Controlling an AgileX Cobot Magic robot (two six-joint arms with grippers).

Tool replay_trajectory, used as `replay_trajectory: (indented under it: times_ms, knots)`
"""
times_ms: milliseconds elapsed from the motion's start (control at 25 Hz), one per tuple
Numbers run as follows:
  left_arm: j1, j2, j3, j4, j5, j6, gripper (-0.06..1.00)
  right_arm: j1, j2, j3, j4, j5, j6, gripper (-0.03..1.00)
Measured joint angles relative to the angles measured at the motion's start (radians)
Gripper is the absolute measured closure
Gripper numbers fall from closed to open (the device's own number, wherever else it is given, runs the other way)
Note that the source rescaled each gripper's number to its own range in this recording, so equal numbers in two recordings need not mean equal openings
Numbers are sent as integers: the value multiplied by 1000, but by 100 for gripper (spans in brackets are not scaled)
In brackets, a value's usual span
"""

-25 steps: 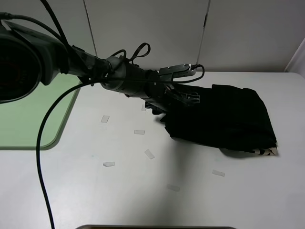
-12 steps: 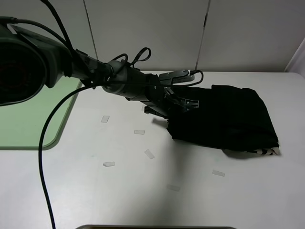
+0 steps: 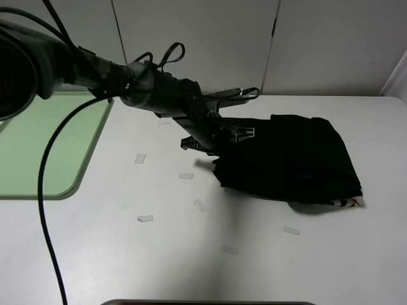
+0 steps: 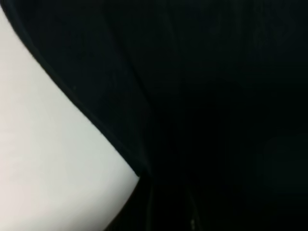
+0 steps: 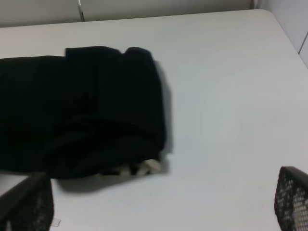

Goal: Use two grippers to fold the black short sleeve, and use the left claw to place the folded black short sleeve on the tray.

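The black short sleeve (image 3: 289, 160) lies folded into a thick bundle on the white table, right of centre, with a bit of pale lettering at its front right corner (image 3: 348, 203). My left gripper (image 3: 221, 145) is at the bundle's left edge and grips the cloth there; its wrist view is almost filled with black cloth (image 4: 216, 96). The right wrist view shows the bundle (image 5: 82, 106) ahead of my right gripper (image 5: 163, 211), which is open, empty and well apart from it. The right gripper does not show in the exterior high view. The pale green tray (image 3: 38, 152) lies at the far left.
Several small pale tape strips (image 3: 200, 204) lie on the table in front of the arm and the shirt. A black cable (image 3: 44, 190) hangs from the left arm across the left side. A grey wall stands behind the table.
The left arm has drawn back to the left, and the folded shirt has slid a little to the left with it. The gripper's hold on the left edge looks unchanged.
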Motion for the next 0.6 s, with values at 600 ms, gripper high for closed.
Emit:
replay_trajectory:
  times_ms: [600]
  knots:
    - [149,-162,0,289,414,0,89,0,0,0,0,0,0,-3]
